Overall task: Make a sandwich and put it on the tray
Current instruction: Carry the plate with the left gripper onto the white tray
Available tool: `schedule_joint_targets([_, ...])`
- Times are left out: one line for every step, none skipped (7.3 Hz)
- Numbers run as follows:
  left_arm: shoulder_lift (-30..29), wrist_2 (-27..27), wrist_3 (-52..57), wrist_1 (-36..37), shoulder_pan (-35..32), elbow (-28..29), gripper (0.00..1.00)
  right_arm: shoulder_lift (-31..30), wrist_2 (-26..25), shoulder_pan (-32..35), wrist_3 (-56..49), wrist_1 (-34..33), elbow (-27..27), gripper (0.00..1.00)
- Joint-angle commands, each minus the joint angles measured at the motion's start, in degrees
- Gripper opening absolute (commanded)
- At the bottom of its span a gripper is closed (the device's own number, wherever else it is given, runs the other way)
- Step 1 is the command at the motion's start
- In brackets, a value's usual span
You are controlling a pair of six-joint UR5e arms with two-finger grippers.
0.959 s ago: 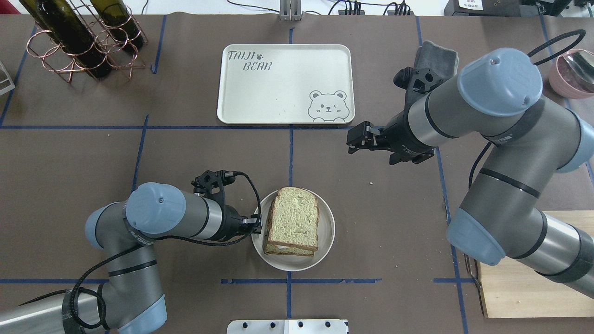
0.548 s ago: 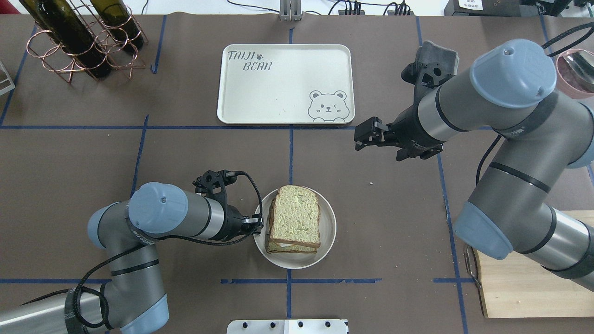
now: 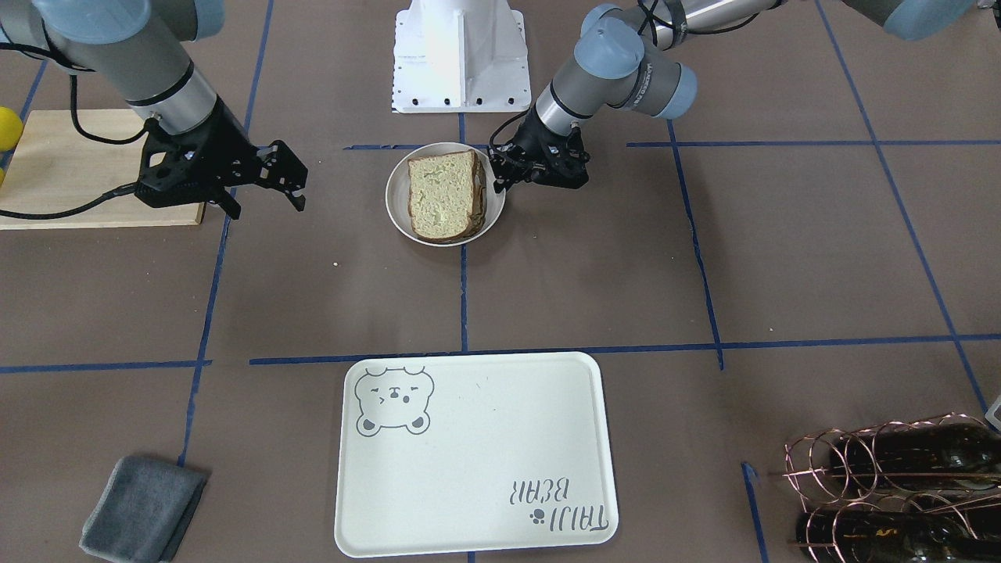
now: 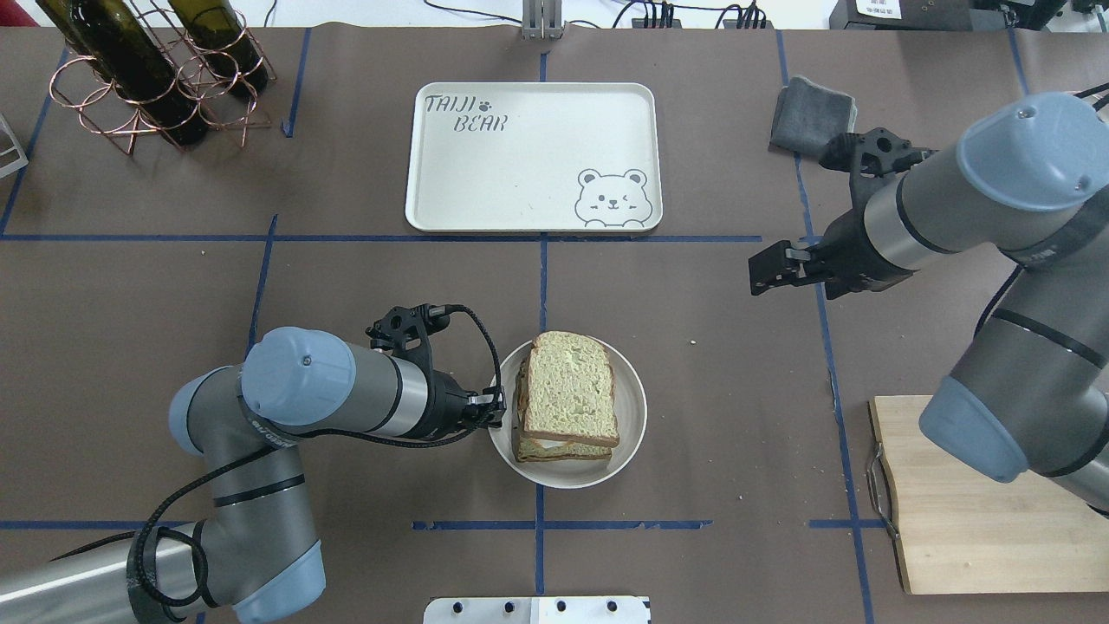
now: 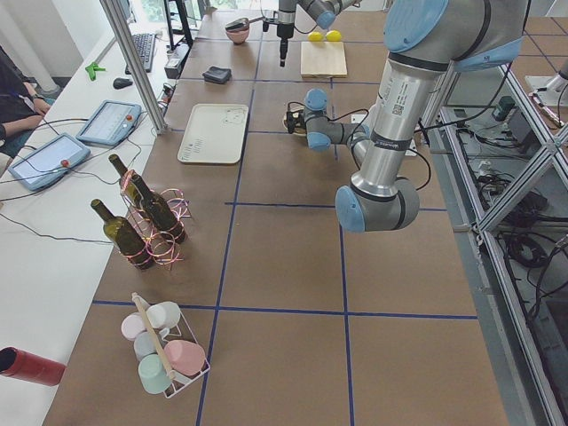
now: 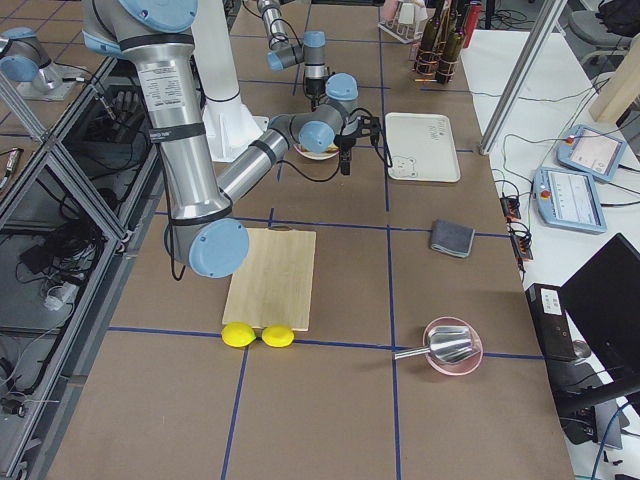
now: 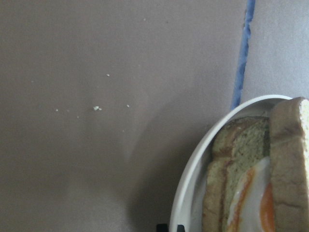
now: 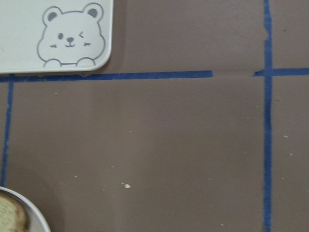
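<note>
The sandwich point(image 4: 570, 400), two pale bread slices with a fried egg between them, lies on a small round white plate point(image 4: 637, 416). My left gripper point(image 4: 496, 414) is shut on the plate's left rim. The left wrist view shows the rim point(image 7: 193, 174), the bread and the orange yolk point(image 7: 251, 188) close up. In the front view the sandwich point(image 3: 442, 195) sits next to my left gripper point(image 3: 496, 178). My right gripper point(image 4: 761, 273) is open and empty, above the table right of the tray. The cream bear tray point(image 4: 520, 173) lies empty at the back centre; one corner shows in the right wrist view point(image 8: 19, 29).
A wooden cutting board point(image 4: 953, 537) lies at the front right, with two lemons point(image 6: 258, 335) beyond it. A grey cloth point(image 4: 810, 113) lies at the back right. A copper rack with wine bottles point(image 4: 147, 69) stands at the back left. A pink bowl point(image 6: 452, 345) is at the far right.
My left gripper has shifted the plate with the sandwich to the right and slightly towards the tray. My right arm has swung right, away from the tray.
</note>
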Motion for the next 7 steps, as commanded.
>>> schedule_joint_targets([-4.10, -4.22, -0.03, 4.16, -5.50, -0.46, 0.00, -8.42, 0.88, 2.23, -8.37, 0.40, 3.09, 1.00])
schedule_joint_targets([-4.99, -4.68, -0.03, 5.23, -6.92, 0.07, 0.00, -11.50, 1.23, 3.71, -11.54, 0.66, 4.07, 1.00])
schedule_joint_targets([-6.13, -4.69, 0.58, 4.81, -8.41, 1.64, 0.00, -14.40, 3.23, 5.81, -15.83, 0.84, 4.69, 1.00])
schedule_joint_targets([-10.76, -4.69, 0.32, 4.72, -9.82, 7.48, 0.00, -16.61, 4.91, 8.27, -19.62, 0.93, 4.69, 1.00])
schedule_joint_targets([-15.85, -4.42, 0.06, 4.45, -10.96, 15.37, 0.00, -18.11, 6.66, 10.38, -22.70, 0.93, 4.61, 1.00])
schedule_joint_targets([-19.21, -4.33, -2.29, 2.54, -13.33, 21.98, 0.00, -19.25, 8.42, 12.06, -24.38, 0.93, 4.43, 1.00])
schedule_joint_targets([-20.02, -4.33, -6.41, -2.27, -15.26, 26.74, 0.00, -19.70, 9.13, 12.60, -24.84, 0.93, 4.52, 1.00])
